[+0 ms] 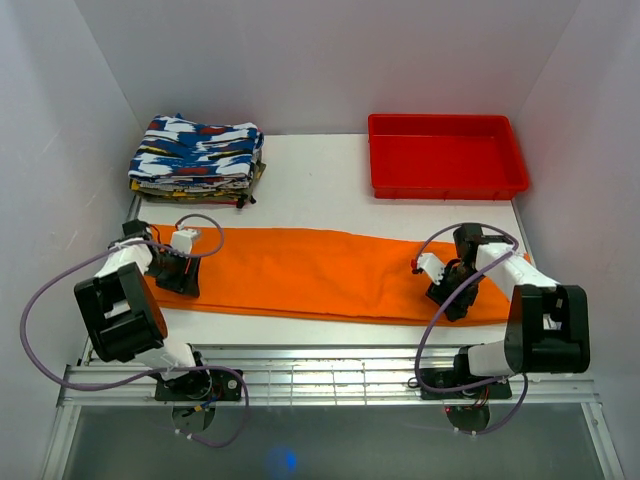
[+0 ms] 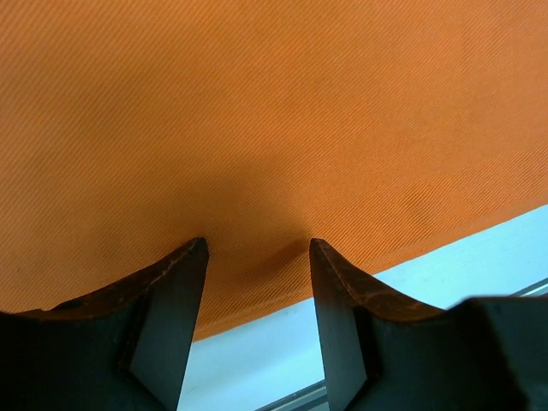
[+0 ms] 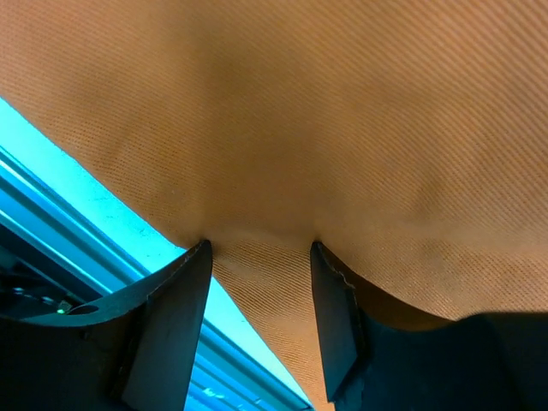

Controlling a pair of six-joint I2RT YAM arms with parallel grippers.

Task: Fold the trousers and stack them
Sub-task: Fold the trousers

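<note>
Pinching just one layer, the left gripper [image 2: 258,242] and right gripper [image 3: 260,244], jaws parted, could drag the trousers [image 1: 310,270] askew

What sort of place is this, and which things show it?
Probably a robot test cell for folding clothes: two arms bolted to a white-walled table, orange trousers spread flat, folded clothes behind.

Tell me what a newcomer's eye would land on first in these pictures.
The bright-orange trousers dominate, spread as a long band across the near half of the table. The left gripper sits at their left end and the right gripper at their right end, both with jaws apart. Behind them, a red tray sits far right and a stack of patterned folded clothes far left.
</note>
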